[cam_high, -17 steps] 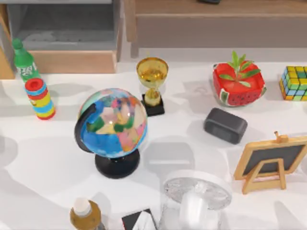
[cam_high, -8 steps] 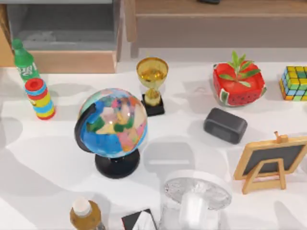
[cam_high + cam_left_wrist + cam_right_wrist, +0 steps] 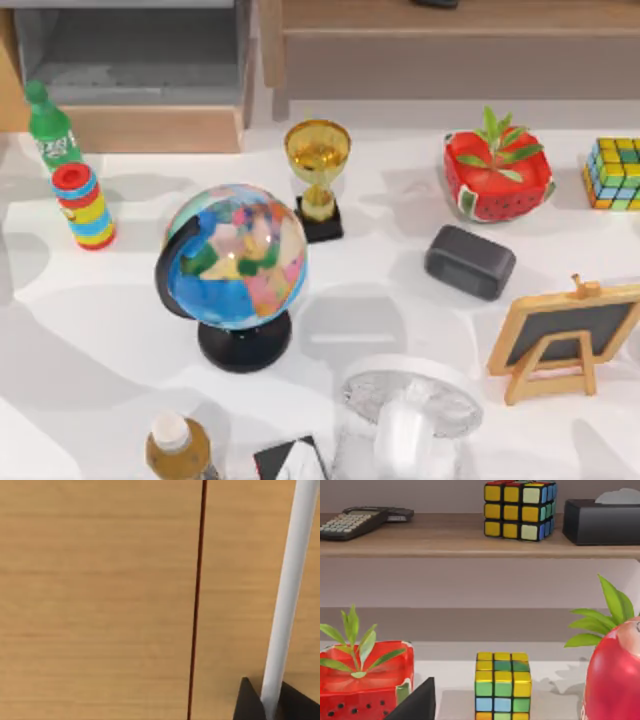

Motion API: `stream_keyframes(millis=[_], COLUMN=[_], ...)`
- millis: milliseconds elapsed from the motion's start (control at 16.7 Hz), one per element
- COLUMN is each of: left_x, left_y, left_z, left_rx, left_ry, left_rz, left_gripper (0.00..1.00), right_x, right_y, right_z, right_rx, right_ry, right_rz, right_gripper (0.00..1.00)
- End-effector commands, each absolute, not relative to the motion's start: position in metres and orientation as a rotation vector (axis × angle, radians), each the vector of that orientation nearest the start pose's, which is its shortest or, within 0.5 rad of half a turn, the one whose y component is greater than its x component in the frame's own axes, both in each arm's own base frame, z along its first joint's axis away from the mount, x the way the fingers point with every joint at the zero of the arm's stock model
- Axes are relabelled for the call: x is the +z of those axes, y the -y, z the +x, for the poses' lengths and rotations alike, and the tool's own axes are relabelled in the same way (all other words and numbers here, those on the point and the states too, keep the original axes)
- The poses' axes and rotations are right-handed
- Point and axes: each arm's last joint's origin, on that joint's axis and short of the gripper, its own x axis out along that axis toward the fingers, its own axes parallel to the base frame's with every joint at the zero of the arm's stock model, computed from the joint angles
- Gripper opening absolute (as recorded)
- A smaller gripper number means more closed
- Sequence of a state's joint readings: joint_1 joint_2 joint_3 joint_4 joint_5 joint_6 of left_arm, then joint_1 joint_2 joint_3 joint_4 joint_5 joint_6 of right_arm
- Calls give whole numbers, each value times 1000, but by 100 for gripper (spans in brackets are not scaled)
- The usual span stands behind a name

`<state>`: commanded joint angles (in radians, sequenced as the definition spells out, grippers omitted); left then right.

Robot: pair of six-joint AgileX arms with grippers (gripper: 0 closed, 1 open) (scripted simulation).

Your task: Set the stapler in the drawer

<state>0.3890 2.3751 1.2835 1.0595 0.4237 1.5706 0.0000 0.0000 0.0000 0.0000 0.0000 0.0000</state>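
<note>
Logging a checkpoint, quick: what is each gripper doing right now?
Left gripper: cannot be told; its wrist view faces a light-wood panel.
Right gripper: cannot be told; its wrist view faces the shelf.

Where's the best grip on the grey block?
Probably across its short width at mid-length, coming straight down from above. The grey block lies flat on the table, long axis slanted, with bare table along both long sides. Its rounded ends look likelier to slip.

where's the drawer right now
In the top view the drawer sits open at the table's far left corner, its tan front panel facing the table, right behind the green bottle and left of the gold trophy.
</note>
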Motion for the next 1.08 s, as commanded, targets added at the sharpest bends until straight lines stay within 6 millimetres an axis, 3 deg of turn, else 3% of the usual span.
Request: stream_keyframes(millis=[720,1080], left_x=[90,90], left_y=[-174,-174], left_z=[445,445], left_rx=[-26,-26], left_ry=[-14,-14], left_rz=[1548,1548], left_gripper=[98,100], right_x=[160,160], right_y=[1,1], right_z=[106,106], right_rx=[0,0], right_ry=[0,0], right_rz=[0,0], right_gripper=[100,100])
